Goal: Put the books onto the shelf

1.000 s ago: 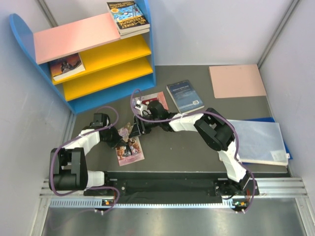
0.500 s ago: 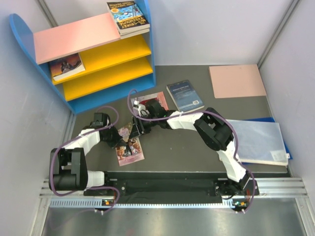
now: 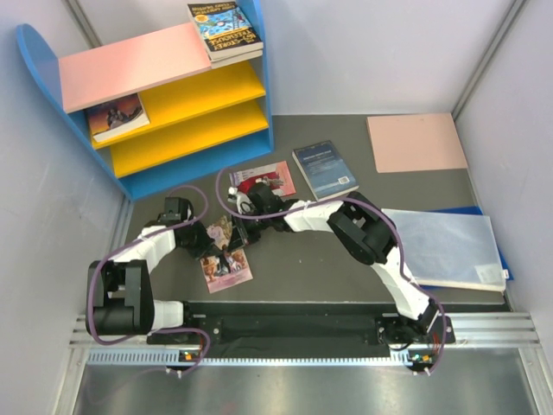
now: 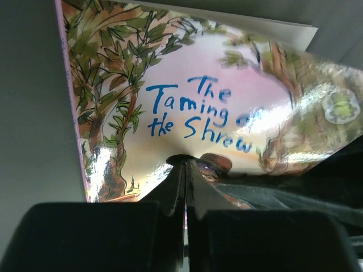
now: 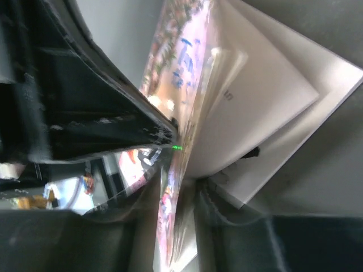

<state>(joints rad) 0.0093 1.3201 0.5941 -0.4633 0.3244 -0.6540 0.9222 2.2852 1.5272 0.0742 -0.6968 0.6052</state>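
Observation:
The pink-purple book (image 3: 230, 264) lies near the front left, its far part raised off the table. My left gripper (image 3: 209, 242) is shut, its tips (image 4: 186, 161) pressed against the face of the book's cover (image 4: 187, 85). My right gripper (image 3: 243, 217) reaches in from the right. Its fingers straddle and close on the book's upturned edge (image 5: 180, 187), with white pages (image 5: 255, 102) fanning out. A red-white book (image 3: 264, 179) and a navy book (image 3: 324, 169) lie flat mid-table. On the shelf (image 3: 34, 60) are a blue-yellow book (image 3: 223, 28) and a dark orange-brown book (image 3: 117, 117).
A flat pink board (image 3: 416, 143) lies at the back right. A large pale pad (image 3: 449, 249) sits by the right wall. The shelf's lower yellow board (image 3: 190, 134) stands behind the left arm. Grey walls close in both sides.
My right gripper has moved down and its jaws have narrowed round the pink-purple book's edge. The red-white book behind it shows more. The left arm has hardly moved.

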